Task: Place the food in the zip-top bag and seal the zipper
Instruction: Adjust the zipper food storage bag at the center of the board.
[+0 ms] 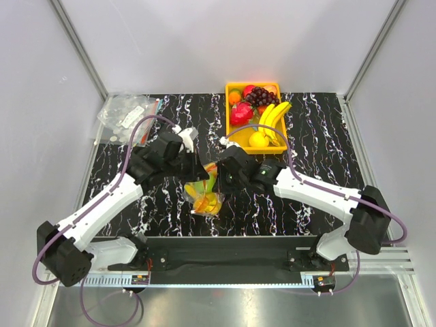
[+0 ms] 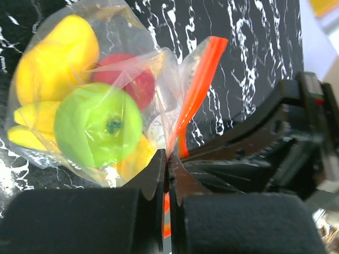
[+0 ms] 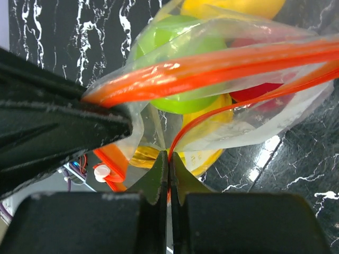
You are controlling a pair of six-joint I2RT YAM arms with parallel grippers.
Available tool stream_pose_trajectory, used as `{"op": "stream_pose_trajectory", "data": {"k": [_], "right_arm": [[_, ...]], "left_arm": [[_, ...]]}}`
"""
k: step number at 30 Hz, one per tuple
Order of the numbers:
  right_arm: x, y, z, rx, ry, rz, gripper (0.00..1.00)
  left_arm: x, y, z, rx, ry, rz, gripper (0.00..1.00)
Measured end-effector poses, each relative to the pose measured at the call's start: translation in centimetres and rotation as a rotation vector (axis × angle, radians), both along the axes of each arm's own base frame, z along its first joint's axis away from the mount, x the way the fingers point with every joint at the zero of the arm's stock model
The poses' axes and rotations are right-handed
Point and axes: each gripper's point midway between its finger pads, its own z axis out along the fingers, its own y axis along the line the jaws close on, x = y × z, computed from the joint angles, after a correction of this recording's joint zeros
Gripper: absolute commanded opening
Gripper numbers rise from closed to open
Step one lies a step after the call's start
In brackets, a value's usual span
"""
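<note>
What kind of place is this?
Probably a robot test booth: a left arm and right arm bolted at the table edge, plain white walls around, and a yellow tray of fruit.

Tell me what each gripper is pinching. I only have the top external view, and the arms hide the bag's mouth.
Observer: The left wrist view shows the left gripper shut on the zipper; the red-orange strip rises from between its fingers.
Operator: Now give me the right one.
Observer: The right gripper is shut on a thin red-orange edge of the same zipper. A broader orange band runs separately above it.
Operator: Name the food inside.
Observer: The zip-top bag holds a green apple, a red fruit and yellow pieces.
</note>
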Motion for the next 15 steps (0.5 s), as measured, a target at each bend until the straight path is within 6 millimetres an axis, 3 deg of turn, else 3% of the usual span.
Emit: {"op": "stream_pose_trajectory", "data": {"k": [1,2,3,6,10,15], "right_arm": [[-0.1,-0.1,-0.3,-0.004,0.005,-0.001,0.00],[-0.1,-0.2,-0.3,-0.004,0.008,-0.004,0.00],[-0.1,-0.1,-0.3,0.001,0.006,-0.006,0.00],[-0.2,-0.3,-0.2,0.013,0.002,-0.016,0.00],[0.1,-0.8,-0.1,0.013,-0.008,-0.044,0.00],[1.5,-2.9,-0.7,0.013,0.004,-0.122,0.00]], "left_arm": [[-0.1,-0.2,0.0,0.003,-0.004,-0.012,0.11],[-0.3,-0.3,0.1,0.006,-0.012,-0.026,0.21],[-0.4,-0.5,0.3,0.004,-0.022,-0.041,0.40],[-0.4,-0.7,1.4,0.004,-0.058,-0.070,0.65],[-0.8,0.1,2.8,0.019,-0.108,-0.085,0.83],[-2.9,2.3,4.5,0.035,-0.208,-0.115,0.95]]}}
